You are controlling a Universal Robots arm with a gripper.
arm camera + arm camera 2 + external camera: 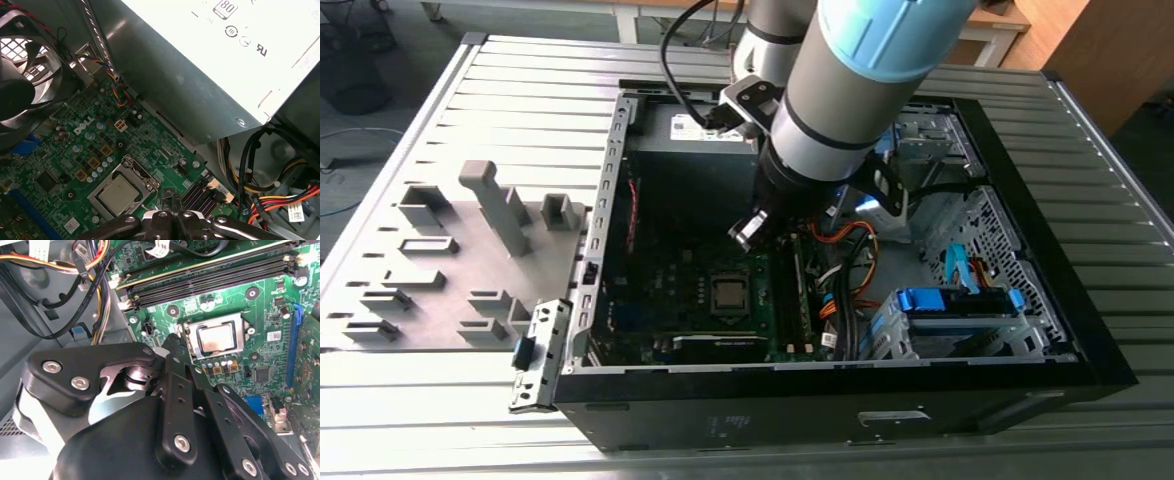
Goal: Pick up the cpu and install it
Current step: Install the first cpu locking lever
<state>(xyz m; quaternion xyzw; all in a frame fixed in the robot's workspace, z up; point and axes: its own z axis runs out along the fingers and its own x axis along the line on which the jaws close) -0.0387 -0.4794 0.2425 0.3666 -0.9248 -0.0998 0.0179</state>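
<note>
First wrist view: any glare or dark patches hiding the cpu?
In the first wrist view the cpu reads clearly, while the big grey box has a washed-out bright label; in the second wrist view the cpu shows a soft sheen; in the exterior view the case interior is dim.

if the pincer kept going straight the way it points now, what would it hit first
Probably the motherboard, beside the socket holding the cpu rather than the chip itself. The pincer points down into the case; depth is hard to judge.

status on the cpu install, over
Pincer shut, empty, above the motherboard beside the socket. cpu seated in its socket, metal frame around it. Nothing between pincer and cpu.
</note>
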